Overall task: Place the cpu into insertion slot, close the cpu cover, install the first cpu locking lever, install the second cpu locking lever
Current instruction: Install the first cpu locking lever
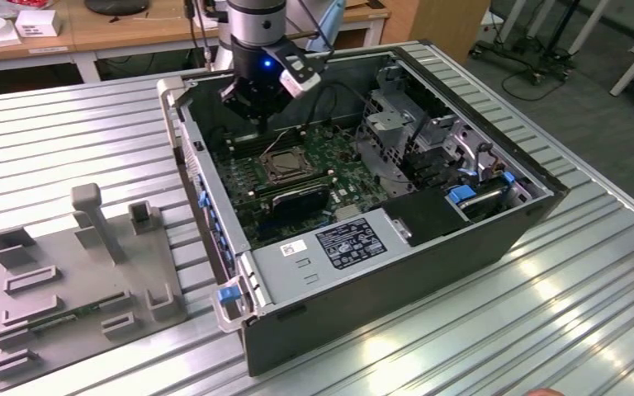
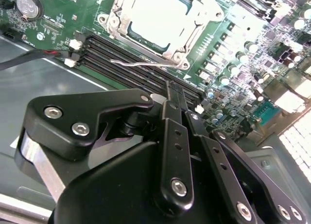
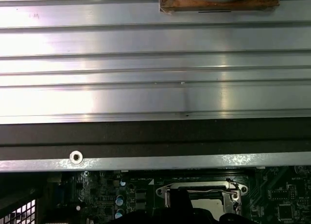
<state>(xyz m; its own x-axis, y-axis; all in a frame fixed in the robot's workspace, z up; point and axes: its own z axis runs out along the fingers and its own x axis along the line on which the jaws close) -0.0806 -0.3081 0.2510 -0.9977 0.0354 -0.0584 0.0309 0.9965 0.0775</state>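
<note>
The cpu (image 2: 155,12) lies flat in the insertion slot (image 1: 285,165) on the green motherboard, its pale metal face showing. The silvery cpu cover (image 2: 118,17) lies down around it as a frame. A thin wire locking lever (image 2: 141,63) stands raised from the socket's corner, slanting up toward the memory slots. My gripper (image 1: 260,122) hangs over the board inside the case, just short of the socket. In the second wrist view its black fingers (image 2: 171,102) stand together, shut, with nothing between them.
The open computer case (image 1: 218,206) rests on a ribbed metal table (image 3: 146,63). Long black memory slots (image 2: 131,71) sit beside the socket, a drive cage (image 1: 405,132) on the exterior view's right. A grey fixture plate (image 1: 75,280) lies on the exterior view's left.
</note>
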